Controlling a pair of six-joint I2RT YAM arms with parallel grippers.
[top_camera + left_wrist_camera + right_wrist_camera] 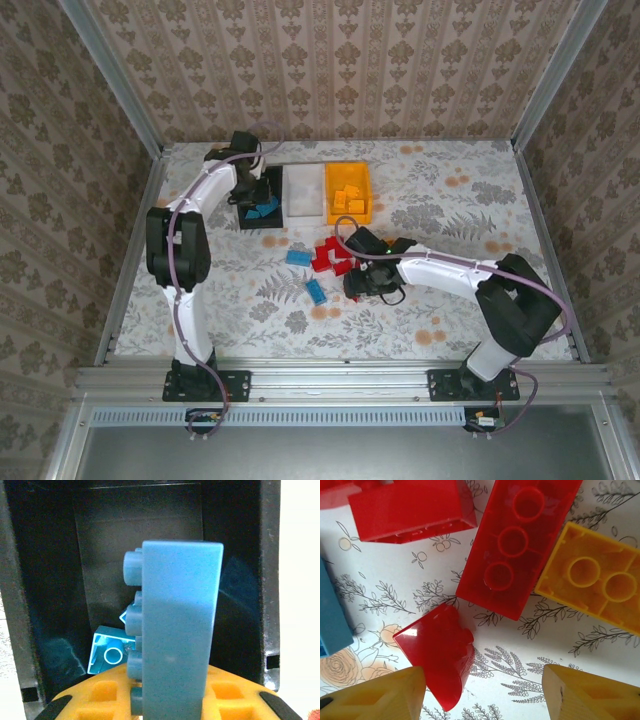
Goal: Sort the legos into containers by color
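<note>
We see the left tool (172, 695) pinching a blue brick (177, 630) over the black bin (45, 605), long axis along the bin's length, studs sideways; dropped here, it could bounce out. The right tool (482, 695) hangs spread over a small red piece (437, 655) on the tabletop (385, 580), off-centre, so closing may knock it away.
</note>
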